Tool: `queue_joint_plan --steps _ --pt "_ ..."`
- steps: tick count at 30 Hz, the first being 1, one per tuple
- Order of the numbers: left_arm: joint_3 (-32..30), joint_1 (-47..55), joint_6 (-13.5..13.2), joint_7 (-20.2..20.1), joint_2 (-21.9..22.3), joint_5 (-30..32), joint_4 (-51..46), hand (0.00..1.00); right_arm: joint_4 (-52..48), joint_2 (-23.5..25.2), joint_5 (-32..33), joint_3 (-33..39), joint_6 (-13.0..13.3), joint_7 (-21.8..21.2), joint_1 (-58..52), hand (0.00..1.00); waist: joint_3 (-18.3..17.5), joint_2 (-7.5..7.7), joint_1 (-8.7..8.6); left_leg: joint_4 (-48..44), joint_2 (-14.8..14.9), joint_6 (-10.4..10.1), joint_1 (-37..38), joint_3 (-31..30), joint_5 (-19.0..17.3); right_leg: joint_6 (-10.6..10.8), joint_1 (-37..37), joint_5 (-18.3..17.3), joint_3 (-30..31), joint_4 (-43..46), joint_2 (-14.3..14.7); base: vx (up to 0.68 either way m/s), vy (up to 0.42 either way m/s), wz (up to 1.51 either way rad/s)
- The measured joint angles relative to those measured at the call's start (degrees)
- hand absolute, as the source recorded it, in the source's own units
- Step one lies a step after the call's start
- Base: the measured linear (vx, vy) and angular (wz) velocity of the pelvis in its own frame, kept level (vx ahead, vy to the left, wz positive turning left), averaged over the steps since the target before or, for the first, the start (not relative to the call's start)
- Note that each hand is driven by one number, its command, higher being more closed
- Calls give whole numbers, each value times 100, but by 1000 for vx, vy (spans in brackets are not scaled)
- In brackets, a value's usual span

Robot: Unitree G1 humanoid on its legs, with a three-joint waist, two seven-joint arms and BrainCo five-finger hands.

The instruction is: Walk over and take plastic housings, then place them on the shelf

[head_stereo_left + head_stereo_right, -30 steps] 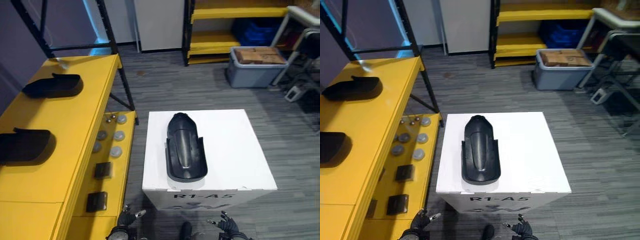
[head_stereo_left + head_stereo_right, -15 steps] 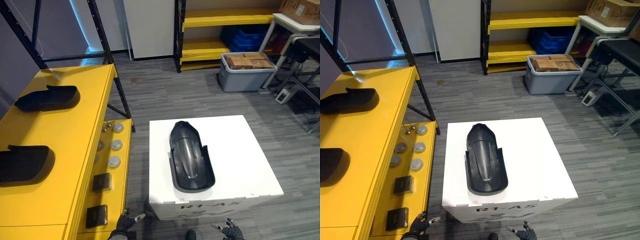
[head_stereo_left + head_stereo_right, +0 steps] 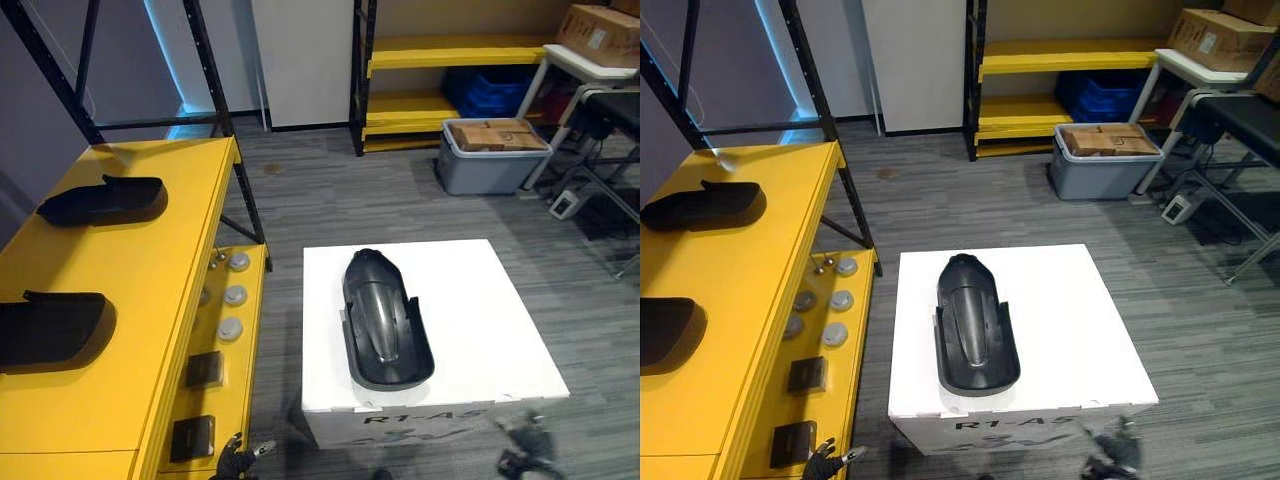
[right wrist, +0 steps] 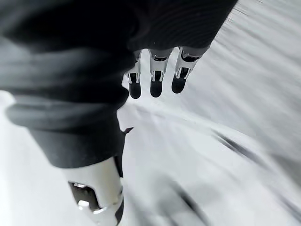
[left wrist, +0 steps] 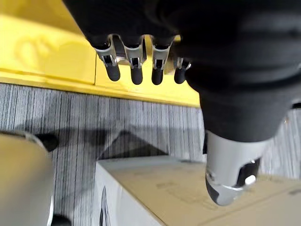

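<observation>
Hanging straight and loose, the fingers of the left hand (image 5: 135,66) hold nothing, with the thumb standing apart from them. The right hand (image 4: 153,80) is the same, slack and empty. Both hands sit at the bottom edge of the head views, the left at lower left and the right at lower right, below the near edge of the white box (image 3: 480,310). The black housing (image 3: 385,320) lies untouched on top of that box, near the middle of the frame. A second housing (image 3: 103,200) and a third housing (image 3: 52,330) lie on the yellow shelf (image 3: 150,300) at the left. Raised from so low, a hand could catch the box's front edge and shove it, and a grip at one end only may let the long, glossy shell tip or slip. Its long axis runs up and down the frame, leaning slightly toward lower right; the narrow rounded end points to the top and the wide end to the bottom.
</observation>
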State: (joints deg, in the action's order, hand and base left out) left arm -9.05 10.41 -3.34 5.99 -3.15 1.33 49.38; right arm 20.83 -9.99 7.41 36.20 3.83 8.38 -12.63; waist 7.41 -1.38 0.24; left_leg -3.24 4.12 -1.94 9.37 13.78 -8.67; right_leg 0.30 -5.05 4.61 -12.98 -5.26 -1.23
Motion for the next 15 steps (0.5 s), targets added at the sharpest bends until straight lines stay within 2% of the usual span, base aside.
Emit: queue_joint_plan --steps 4,8,11,15 --pt "-76 190 -1 -92 -19 1 -95 0 -1244 -391 -143 670 20 262 -41 0 -125 94 -174 106 24 -33 -10 40 38 -1 85 0 42 3 40 3 -37 -8" --pt "-41 201 -37 -186 -6 1 -96 0 -1845 -602 -246 742 134 384 256 0 -220 142 -245 104 39 -35 34 141 46 -5 104 3 145 33 72 45 -14 -15" --pt "124 175 -41 -252 -22 0 -90 0 -1936 -835 -232 195 204 375 681 0 -239 132 -274 98 15 -33 100 140 47 -7 55 7 153 34 56 4 0 -1" --pt "391 129 -60 -350 -100 -4 -93 0 -1998 -1296 -223 -1385 377 40 1310 0 -244 142 -198 87 3 -25 128 91 51 -11 9 14 158 20 49 -42 -11 3"
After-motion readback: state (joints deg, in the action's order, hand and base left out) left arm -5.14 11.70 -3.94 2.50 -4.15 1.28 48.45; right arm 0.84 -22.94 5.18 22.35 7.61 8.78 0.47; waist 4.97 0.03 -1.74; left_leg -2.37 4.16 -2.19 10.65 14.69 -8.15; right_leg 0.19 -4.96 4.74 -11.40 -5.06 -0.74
